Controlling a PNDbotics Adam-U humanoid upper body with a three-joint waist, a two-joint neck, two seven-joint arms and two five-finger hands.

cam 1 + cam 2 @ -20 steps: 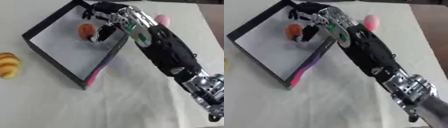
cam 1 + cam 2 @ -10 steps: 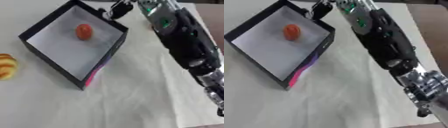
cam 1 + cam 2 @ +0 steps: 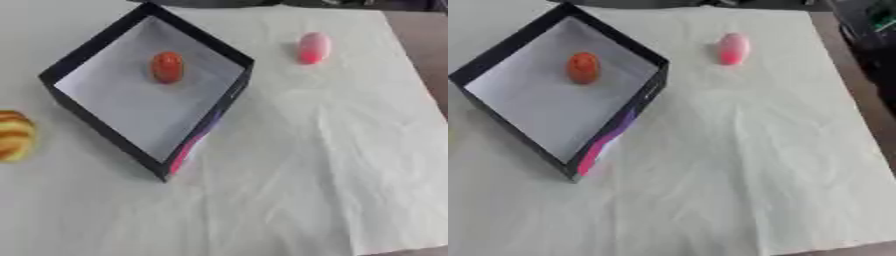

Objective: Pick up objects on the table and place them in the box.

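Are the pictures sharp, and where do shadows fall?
Left eye view: soft overall; the box wall shades its floor beside the orange-red object. Right eye view: equally soft; the pink object casts a faint shadow to its left; dark blur at the upper right edge.

The black box [image 3: 229, 102] stands open-topped, its upright walls fencing the white floor where 1 orange-red round object [image 3: 167, 67] lies near the far corner. Right of the box, the cloth [image 3: 332, 165] lies bare except for a pink oval object [image 3: 312, 47] well apart from the box. A yellow-brown striped object [image 3: 13, 135] lies left of the box, apart from its wall.
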